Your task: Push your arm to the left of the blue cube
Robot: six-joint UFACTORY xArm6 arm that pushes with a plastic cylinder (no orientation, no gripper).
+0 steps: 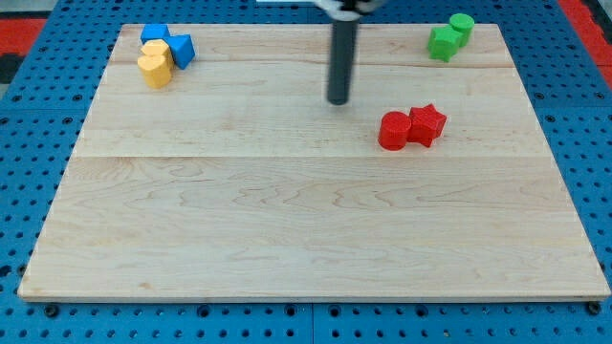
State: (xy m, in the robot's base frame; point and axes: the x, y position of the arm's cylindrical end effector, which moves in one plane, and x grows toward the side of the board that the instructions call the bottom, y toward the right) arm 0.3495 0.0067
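Note:
The blue cube (154, 34) sits at the view's top left corner of the wooden board (306, 220). A second blue block (182, 49) lies just right of it, and two yellow blocks (155, 64) touch them from below. My tip (338, 99) is on the board near the top middle, far to the right of the blue cube and a little up and left of the red blocks.
A red cylinder (393, 130) and a red star-shaped block (426, 124) touch each other right of the middle. A green block (443, 42) and a green cylinder (462, 27) sit at the top right. Blue pegboard surrounds the board.

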